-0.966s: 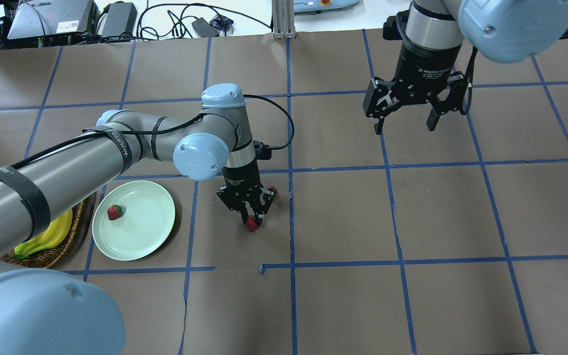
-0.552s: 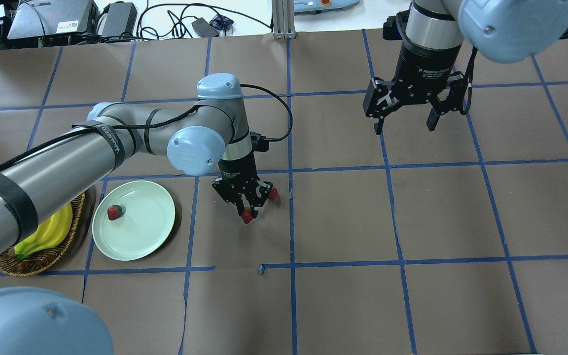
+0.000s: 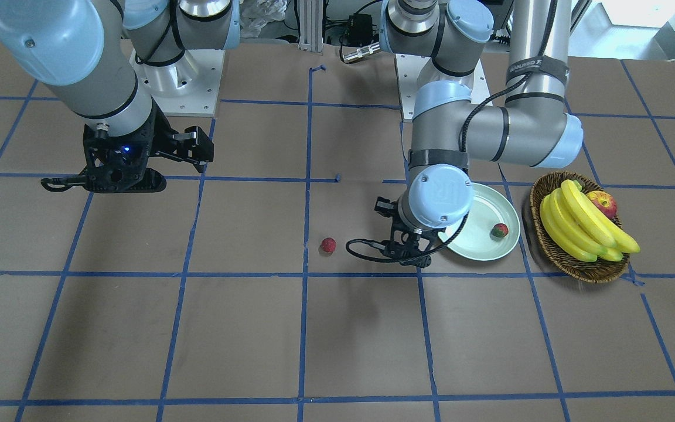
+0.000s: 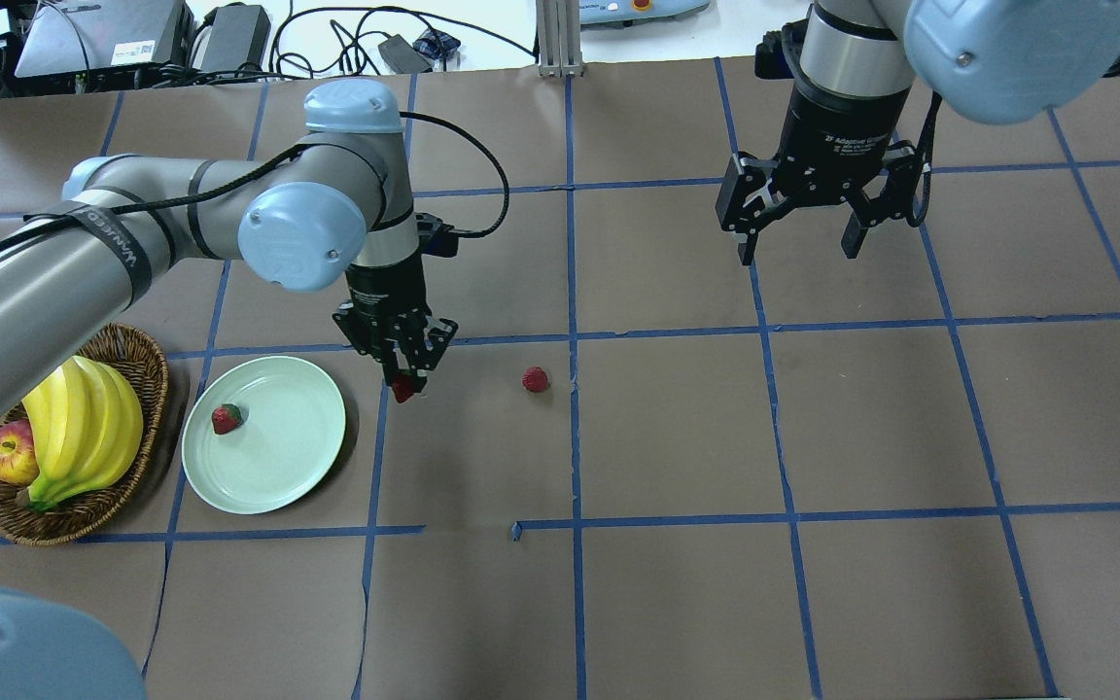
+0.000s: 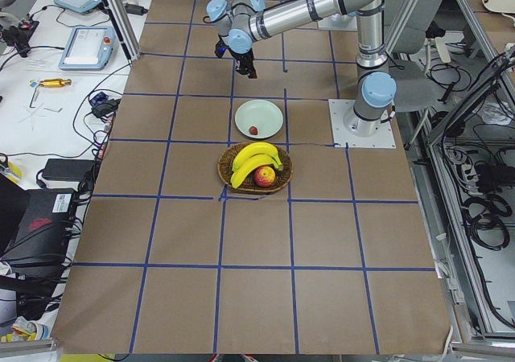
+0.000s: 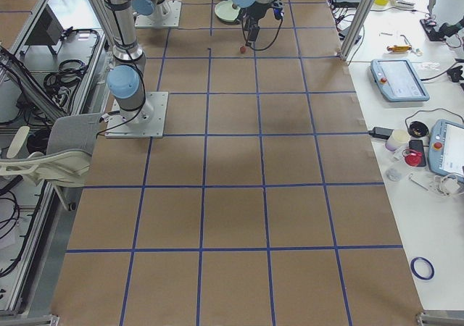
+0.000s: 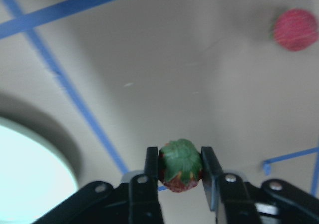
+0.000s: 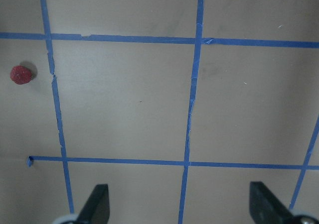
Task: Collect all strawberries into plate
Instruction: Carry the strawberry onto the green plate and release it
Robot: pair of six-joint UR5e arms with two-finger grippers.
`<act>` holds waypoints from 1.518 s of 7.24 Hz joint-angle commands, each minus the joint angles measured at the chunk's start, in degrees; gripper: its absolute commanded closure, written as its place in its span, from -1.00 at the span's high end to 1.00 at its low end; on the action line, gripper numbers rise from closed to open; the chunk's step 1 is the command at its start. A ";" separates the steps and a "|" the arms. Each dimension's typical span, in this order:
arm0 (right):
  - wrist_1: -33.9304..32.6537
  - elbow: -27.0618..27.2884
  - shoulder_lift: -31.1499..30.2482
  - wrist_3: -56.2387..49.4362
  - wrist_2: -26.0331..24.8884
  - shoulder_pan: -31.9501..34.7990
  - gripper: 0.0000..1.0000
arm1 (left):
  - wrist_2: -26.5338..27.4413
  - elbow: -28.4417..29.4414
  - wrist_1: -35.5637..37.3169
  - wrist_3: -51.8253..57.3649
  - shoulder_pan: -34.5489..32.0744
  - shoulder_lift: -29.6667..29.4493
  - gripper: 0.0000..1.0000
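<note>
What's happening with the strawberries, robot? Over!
Left pincer shut on held strawberry, near plate. Right pincer open. One plated strawberry, one loose lychee-like fruit. Nothing in the way.

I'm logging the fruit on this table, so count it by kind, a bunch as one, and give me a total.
Strawberries: 2 (one on the plate, one in the left gripper)
Lychee-like fruit: 1 (on the table)
Apple: 1
Banana bunch: 1
Total: 5
</note>
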 commanded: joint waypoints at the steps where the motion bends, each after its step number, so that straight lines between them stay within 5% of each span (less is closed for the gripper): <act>1: 0.00 0.00 0.00 -0.08 0.05 0.00 1.00 | 7.66 -0.99 -0.84 9.09 6.76 -0.01 -1.00; 4: -0.09 0.00 0.00 -0.08 0.05 0.00 1.00 | 10.13 -2.84 -0.05 12.82 12.15 -1.33 -1.00; 5: 0.00 0.00 0.00 -0.08 0.05 0.00 1.00 | 9.89 -2.93 0.39 12.47 12.24 -1.33 0.69; 9: 0.00 0.00 0.00 -0.08 0.05 0.00 1.00 | 8.93 -1.53 1.01 10.98 11.28 1.30 1.00; 11: 0.00 0.00 0.09 -0.17 -0.04 0.00 1.00 | 4.36 0.05 2.15 4.68 9.44 2.71 1.00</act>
